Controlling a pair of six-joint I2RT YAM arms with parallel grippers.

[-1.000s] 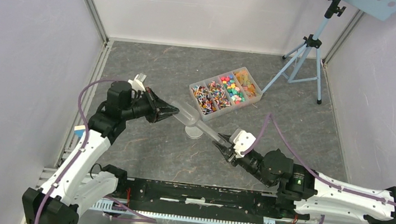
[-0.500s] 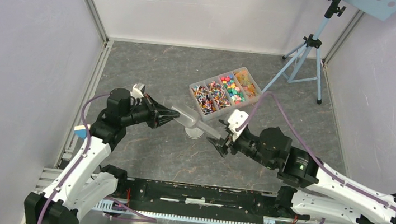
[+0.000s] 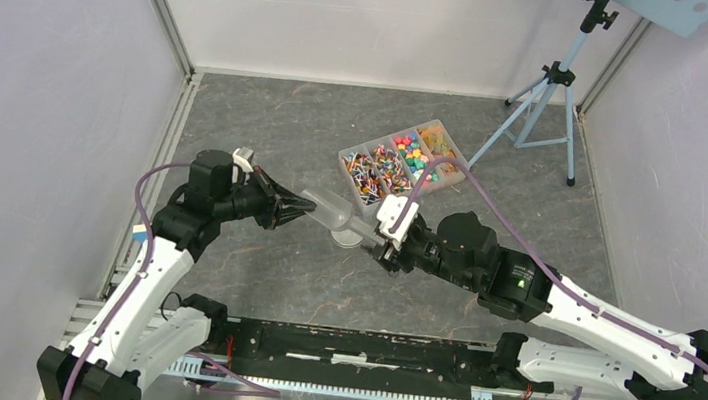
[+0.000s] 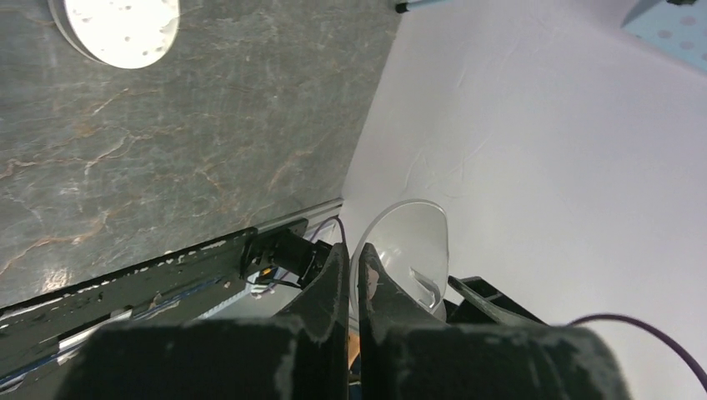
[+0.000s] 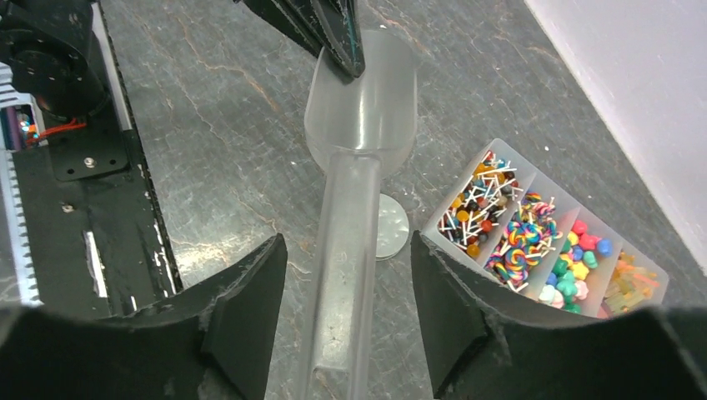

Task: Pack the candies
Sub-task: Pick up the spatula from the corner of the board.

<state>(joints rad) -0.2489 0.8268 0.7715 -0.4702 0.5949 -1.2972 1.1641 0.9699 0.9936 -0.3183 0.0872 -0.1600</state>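
Holding the clear scoop [image 3: 333, 214] by its bowl rim: left gripper [image 3: 307, 207] is pinched tight on the plastic, with the scoop in the air over the middle of the table [image 3: 268, 120]. The right gripper [image 3: 385, 247] is part open. Its jaws straddle the scoop handle with a gap on each side in the wrist view, gripping nothing. The candies [image 3: 399, 163] sit sorted in a four-compartment tray [image 3: 343, 156] on the far half of the table, about mid-width, just beyond the scoop. A round grey lid [image 3: 348, 239] lies flat on the table under the handle.
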